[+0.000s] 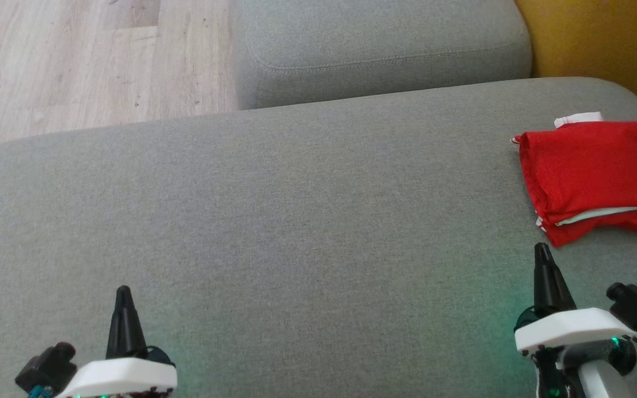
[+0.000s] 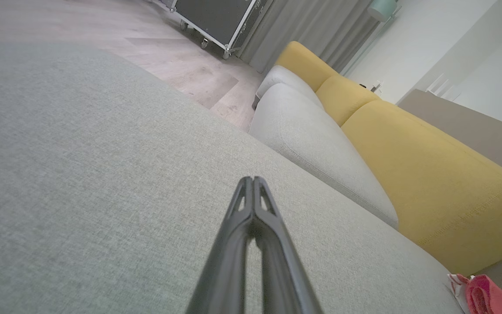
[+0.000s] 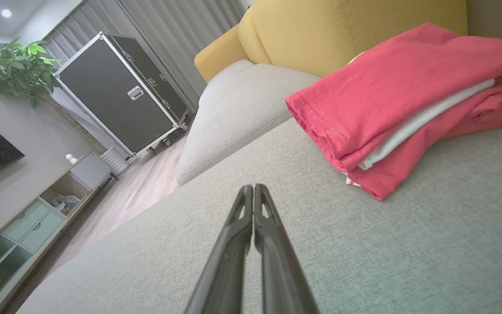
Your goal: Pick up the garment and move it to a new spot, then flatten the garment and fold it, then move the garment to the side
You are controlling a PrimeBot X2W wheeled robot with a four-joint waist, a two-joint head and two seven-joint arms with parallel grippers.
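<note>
Garment [image 1: 589, 171] lies folded on sofa [image 1: 296, 221] by yellow backrest [image 1: 600, 38], left claw [image 1: 124, 290] and right claw [image 1: 542, 247] clenched empty.

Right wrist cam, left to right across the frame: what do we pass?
plant → black case → red garment. Yellow backrest left out: it overlaps the garment.

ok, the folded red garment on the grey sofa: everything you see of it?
The folded red fabric garment lies flat, rumpled, in stacked layers at the right end of the grey fabric sofa cushion. A white layer peeks from between the red folds on the near edge; a white bit sticks out at the back. One hem shows stitching. It rests on the cushion; the shut right gripper sits short of its near corner.
</note>
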